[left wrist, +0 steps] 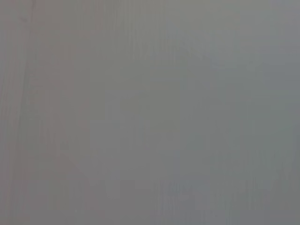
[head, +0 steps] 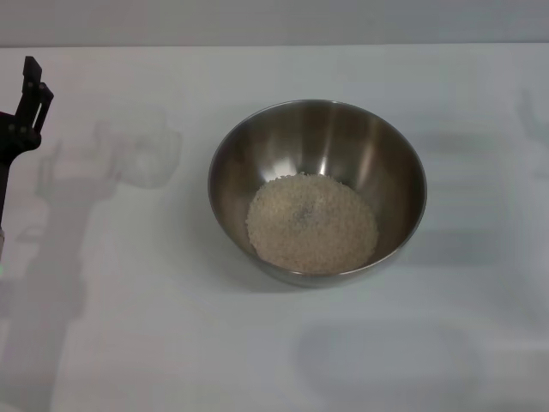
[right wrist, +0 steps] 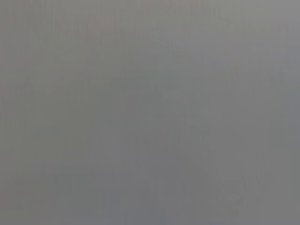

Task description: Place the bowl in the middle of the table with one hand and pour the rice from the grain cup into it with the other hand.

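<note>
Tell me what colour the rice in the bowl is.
Off-white to pale beige, heaped in the steel-grey bowl; the rice shows best in the head view.

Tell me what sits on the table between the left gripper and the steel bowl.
In the head view, a small frosted-clear plastic grain cup stands on the plain white table, between the black left gripper and the large round stainless-steel bowl of off-white rice.

- Your left gripper [head: 30, 90] is cut off by the head view's left edge; only a dark finger and bracket show, so you cannot tell how its fingers stand.
- The cup [head: 141, 150] is a faint, see-through shape left of the bowl [head: 236, 150]; its contents are unreadable.
- Both wrist views give you only featureless grey.
</note>
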